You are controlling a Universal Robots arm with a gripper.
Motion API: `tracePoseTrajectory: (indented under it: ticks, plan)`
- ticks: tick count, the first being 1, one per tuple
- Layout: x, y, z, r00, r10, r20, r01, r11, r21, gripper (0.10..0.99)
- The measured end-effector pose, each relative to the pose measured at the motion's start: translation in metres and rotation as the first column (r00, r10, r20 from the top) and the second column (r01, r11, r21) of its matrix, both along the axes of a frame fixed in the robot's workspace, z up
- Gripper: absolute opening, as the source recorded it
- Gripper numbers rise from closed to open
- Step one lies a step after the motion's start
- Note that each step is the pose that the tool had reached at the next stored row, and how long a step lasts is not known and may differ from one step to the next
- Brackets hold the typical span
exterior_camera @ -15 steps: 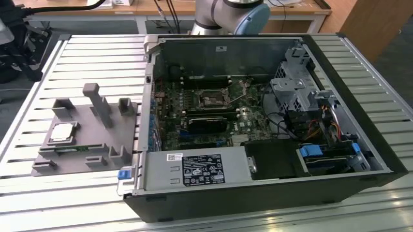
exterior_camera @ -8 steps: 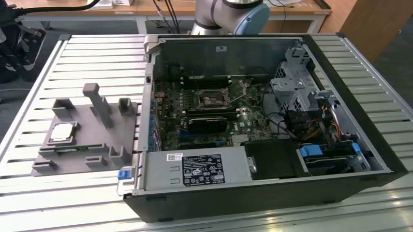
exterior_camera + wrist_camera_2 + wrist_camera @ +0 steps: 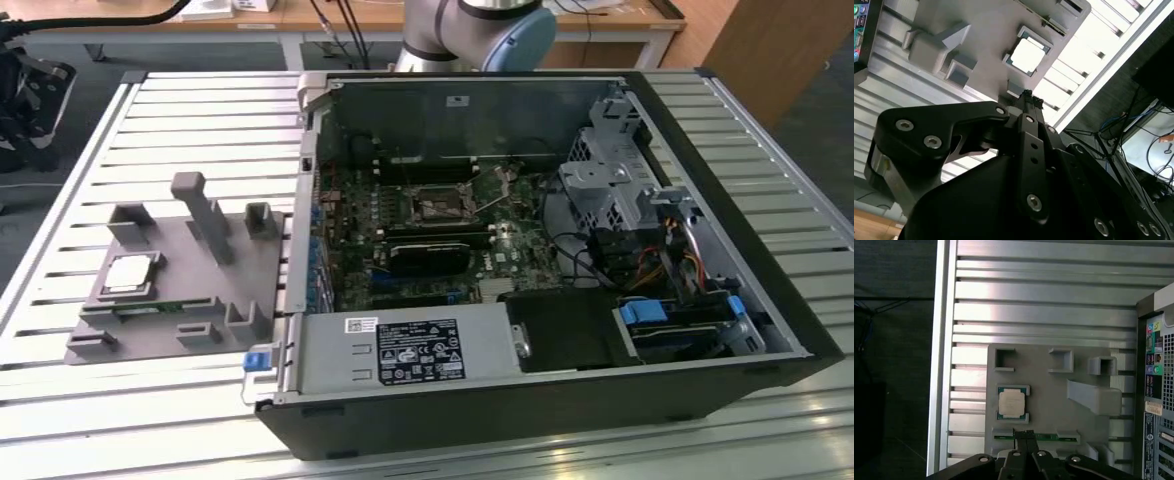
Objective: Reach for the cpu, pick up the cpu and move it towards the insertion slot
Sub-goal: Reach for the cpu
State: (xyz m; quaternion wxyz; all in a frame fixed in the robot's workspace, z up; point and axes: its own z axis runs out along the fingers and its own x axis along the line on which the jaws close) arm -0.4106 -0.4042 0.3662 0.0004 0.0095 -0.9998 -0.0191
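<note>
1. Slatted metal forms the worktop (image 3: pixel 747 110), behind whose far edge the base of the robot arm (image 3: pixel 474 30) is seen, with a wooden desk beyond it.
2. An open computer case (image 3: pixel 534 400) is laid flat across the middle of the worktop and reaches toward its edge on the exterior view's right.
3. A green circuit board (image 3: pixel 400 220) is exposed inside the case, and a long black block (image 3: pixel 427 255) is mounted on it.
4. A grey plastic tray (image 3: pixel 187 280) with raised holders is set on the worktop near its edge on the exterior view's left, just beside the case.
5. The socket (image 3: pixel 437 205), a square silver frame with a dark centre, is seated on the board next to the black block, on its far side.
6. The gripper (image 3: pixel 1026 434) is seen in both wrist views (image 3: pixel 1029 97), raised above the tray's edge; its fingers are pressed together and nothing is held between them.
7. The chip (image 3: pixel 130 274) is lying flat in a square recess of the tray, silver face up, well apart from the socket and untouched by the gripper; it is seen in both wrist views (image 3: pixel 1012 403) (image 3: pixel 1026 55).
8. A narrow green memory stick (image 3: pixel 1046 437) is slotted along the tray's edge, close to the chip and beneath the fingertips.
</note>
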Motion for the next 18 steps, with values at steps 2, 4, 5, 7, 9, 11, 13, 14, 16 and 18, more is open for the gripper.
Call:
tracePoseTrajectory:
  ticks: [2, 4, 5, 7, 9, 11, 13, 14, 16, 18]
  plan:
    - [-0.0038, 0.0, -0.0007, 1.0, 0.0, 0.0, 0.0, 1.0, 0.0, 0.106]
    - [-0.0046, -0.0001, -0.0019, 1.0, 0.0, 0.0002, 0.0, 1.0, 0.0, 0.106]
    - [-0.0046, -0.0002, -0.0024, 1.0, 0.0, 0.0001, 0.0, 1.0, 0.0, 0.114]
    - [-0.0049, -0.0014, -0.0044, 1.0, 0.0, 0.0006, 0.0, 1.0, 0.0, 0.169]
    - [-0.005, -0.002, -0.0076, 1.0, 0.0, 0.0004, 0.0, 1.0, 0.0, 0.294]
    - [-0.005, -0.0022, -0.0114, 1.0, 0.0, 0.0006, 0.0, 1.0, 0.0, 0.353]
    - [-0.0049, -0.0026, -0.0166, 1.0, 0.0, 0.0004, 0.0, 1.0, 0.0, 0.412]
    - [-0.0049, -0.0026, -0.0183, 1.0, 0.0, -0.0001, 0.0, 1.0, 0.0, 0.525]
    - [-0.0049, -0.0028, -0.0219, 1.0, 0.0, -0.001, 0.0, 1.0, 0.001, 0.584]
    - [-0.0049, -0.0029, -0.0257, 1.0, 0.0, -0.0015, 0.0, 1.0, 0.001, 0.647]
